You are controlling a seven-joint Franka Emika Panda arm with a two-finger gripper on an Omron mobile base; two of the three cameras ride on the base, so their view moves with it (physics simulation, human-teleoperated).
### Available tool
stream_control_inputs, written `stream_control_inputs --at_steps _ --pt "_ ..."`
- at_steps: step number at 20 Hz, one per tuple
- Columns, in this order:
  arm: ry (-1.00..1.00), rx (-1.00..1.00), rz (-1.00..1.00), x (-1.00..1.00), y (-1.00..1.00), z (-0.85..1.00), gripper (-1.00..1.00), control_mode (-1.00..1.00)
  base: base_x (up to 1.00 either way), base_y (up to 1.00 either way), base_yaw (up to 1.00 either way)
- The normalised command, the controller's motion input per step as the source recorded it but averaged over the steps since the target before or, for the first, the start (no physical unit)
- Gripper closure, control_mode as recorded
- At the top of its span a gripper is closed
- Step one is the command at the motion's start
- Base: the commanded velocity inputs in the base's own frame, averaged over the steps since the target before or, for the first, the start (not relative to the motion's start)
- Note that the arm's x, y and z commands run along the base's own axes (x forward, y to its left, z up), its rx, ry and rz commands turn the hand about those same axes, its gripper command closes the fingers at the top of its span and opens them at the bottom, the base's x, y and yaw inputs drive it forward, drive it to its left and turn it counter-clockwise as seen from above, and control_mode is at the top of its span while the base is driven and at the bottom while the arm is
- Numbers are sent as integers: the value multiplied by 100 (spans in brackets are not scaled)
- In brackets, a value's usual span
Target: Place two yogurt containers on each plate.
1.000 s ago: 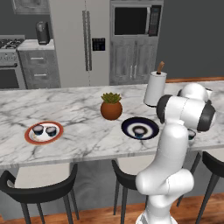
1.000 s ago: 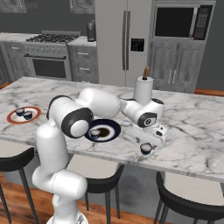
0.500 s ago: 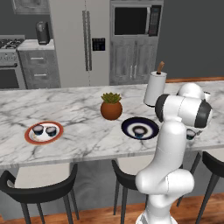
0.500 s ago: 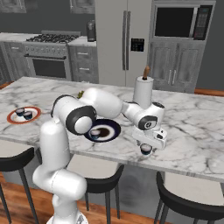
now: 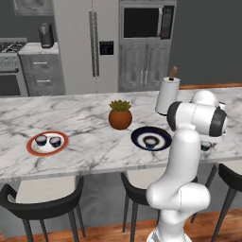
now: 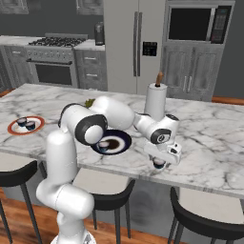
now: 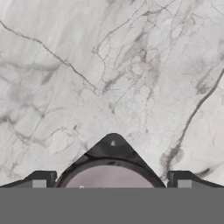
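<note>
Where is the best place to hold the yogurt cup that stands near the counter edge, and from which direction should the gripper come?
Grip the yogurt cup by its round dark side wall, coming straight down from above. It stands upright on the marble counter, apart from other things, and its small round body fits between two fingers. In the hand view the gripper is already above it, with a fingertip on each side of the cup.

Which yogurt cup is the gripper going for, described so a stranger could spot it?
On the marble island, look right of the paper towel roll, near the front edge. The yogurt cup sits alone on bare marble under the gripper, between its fingertips; two others sit on the orange-rimmed plate, one on the dark-rimmed plate.
</note>
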Motion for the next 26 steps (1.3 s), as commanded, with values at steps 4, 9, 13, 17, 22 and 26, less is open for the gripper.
stream_control_inputs --at_steps 4,9,13,17,22,26 --pt "0 0 1 0 0 -18 100 -100 0 0 0" --pt "-1 0 0 -3 0 -1 100 -100 0 0 0" --pt "-4 -3 0 -17 25 39 100 -100 0 0 0" --pt "0 -9 0 -3 52 58 100 -100 0 0 0" --pt "4 -9 0 1 64 38 100 -100 0 0 0" --pt "26 -6 4 11 73 2 100 -100 0 0 0"
